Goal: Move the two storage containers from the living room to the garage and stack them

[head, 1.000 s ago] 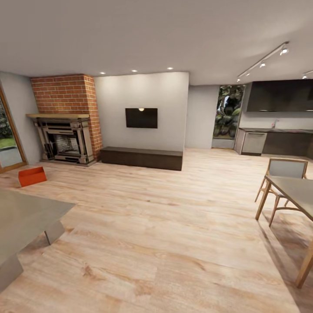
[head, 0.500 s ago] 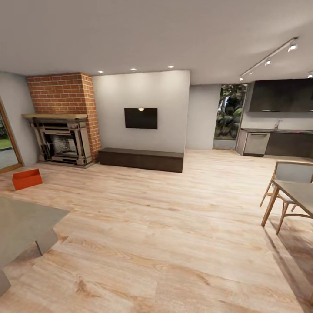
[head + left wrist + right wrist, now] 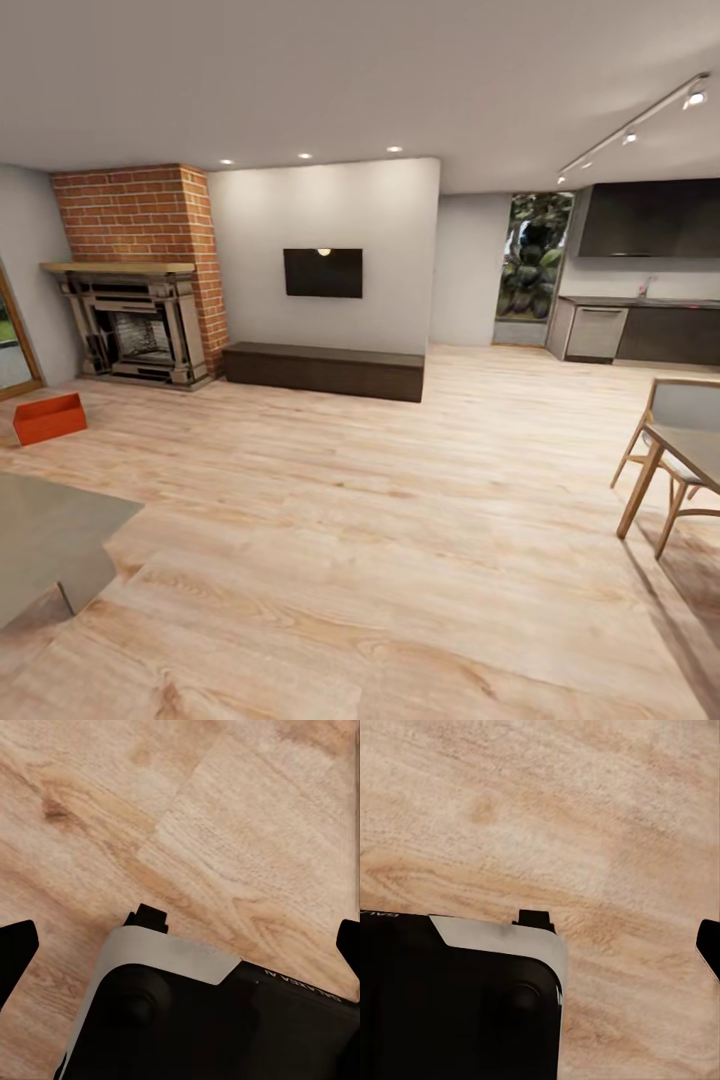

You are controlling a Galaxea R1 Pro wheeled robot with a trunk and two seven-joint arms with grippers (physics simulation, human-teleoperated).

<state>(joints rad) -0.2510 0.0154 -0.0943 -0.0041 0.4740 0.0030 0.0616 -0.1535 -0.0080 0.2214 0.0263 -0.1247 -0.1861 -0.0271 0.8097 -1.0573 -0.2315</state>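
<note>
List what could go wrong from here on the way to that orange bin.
1. The grey table stands low at the left, between the robot and the orange bin; a direct turn might clip its corner.
2. One bin is in sight, by the fireplace; the second may need searching.
3. Both wrist views look down at the wood floor, so the arms seem unready to grasp.

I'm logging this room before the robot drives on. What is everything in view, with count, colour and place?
storage container: one, orange-red, on the wood floor near the fireplace
fireplace: one, red brick, far left wall
TV: one, black, on the white wall
bench: one, dark, below the TV
kitchen cabinets: dark, far right
table and chair: one each, wooden legs, right edge
grey tabletop: one, lower left
left end effector: black fingers spread, over wood floor
robot base: black and white
</note>
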